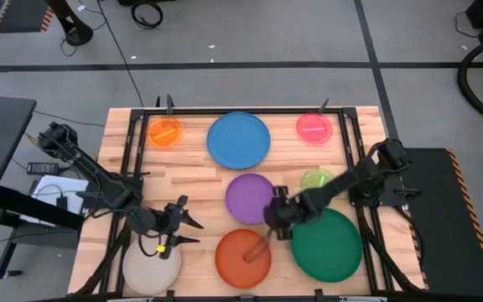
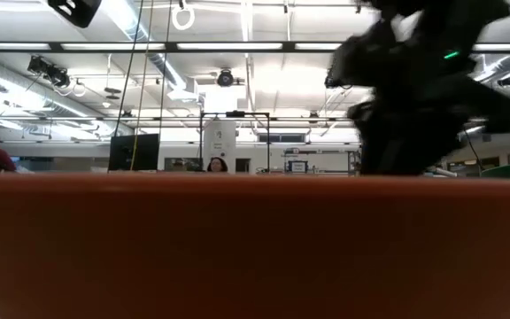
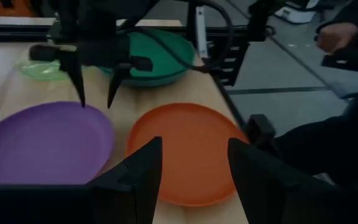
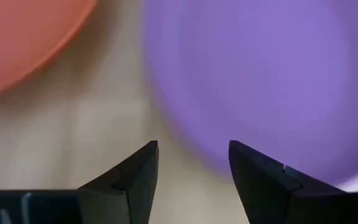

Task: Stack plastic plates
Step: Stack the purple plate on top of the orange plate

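Eight plates lie flat on the wooden table. The large blue plate (image 1: 238,139), small orange plate (image 1: 164,132) and pink plate (image 1: 314,127) are at the far side. The lime plate (image 1: 317,180) and purple plate (image 1: 250,198) are mid-table. The cream plate (image 1: 152,267), orange-red plate (image 1: 243,257) and dark green plate (image 1: 326,243) are near. No teal plate shows. My left gripper (image 1: 189,231) hovers open between the cream and orange-red plates, facing the orange-red plate (image 3: 185,149). My right gripper (image 1: 272,223) is open and points down over bare wood beside the purple plate's near rim (image 4: 185,143).
A black metal frame (image 1: 132,151) borders the table's left, far and right sides. In the low view the orange-red plate's rim (image 2: 255,239) fills the foreground. A person in dark clothes (image 3: 328,143) stands past the table's near edge. Bare wood (image 1: 199,180) lies between the plates.
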Robot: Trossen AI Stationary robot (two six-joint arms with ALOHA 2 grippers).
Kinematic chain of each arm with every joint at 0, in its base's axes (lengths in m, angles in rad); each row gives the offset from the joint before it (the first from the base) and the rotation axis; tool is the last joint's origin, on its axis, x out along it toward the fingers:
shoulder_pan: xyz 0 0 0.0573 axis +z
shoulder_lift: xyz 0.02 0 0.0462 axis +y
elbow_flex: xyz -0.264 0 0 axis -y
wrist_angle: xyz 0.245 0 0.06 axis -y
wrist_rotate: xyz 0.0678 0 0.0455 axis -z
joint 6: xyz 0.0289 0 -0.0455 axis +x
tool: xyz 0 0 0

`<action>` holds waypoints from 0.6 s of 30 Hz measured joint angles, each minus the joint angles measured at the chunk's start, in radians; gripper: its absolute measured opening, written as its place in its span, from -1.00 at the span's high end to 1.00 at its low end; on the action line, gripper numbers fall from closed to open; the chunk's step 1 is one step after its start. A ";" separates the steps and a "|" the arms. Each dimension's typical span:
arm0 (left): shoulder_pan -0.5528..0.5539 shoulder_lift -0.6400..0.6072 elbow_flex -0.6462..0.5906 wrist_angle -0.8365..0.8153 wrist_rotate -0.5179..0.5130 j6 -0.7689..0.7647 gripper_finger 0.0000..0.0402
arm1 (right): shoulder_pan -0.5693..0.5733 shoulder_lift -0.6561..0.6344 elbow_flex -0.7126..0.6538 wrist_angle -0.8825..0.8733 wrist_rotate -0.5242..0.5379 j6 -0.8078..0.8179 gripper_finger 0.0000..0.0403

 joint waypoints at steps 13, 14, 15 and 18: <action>0.010 0.000 0.000 -0.013 -0.008 0.012 0.07 | -0.079 0.043 0.015 0.077 -0.174 -0.268 0.11; 0.010 -0.003 0.000 -0.013 -0.008 0.012 0.07 | -0.079 0.051 0.014 0.082 -0.175 -0.278 0.12; 0.011 -0.007 0.000 -0.015 -0.009 0.012 0.07 | -0.079 0.058 0.014 0.075 -0.172 -0.282 0.13; 0.011 -0.022 0.001 -0.023 -0.008 0.013 0.07 | -0.079 0.068 0.016 0.074 -0.163 -0.280 0.17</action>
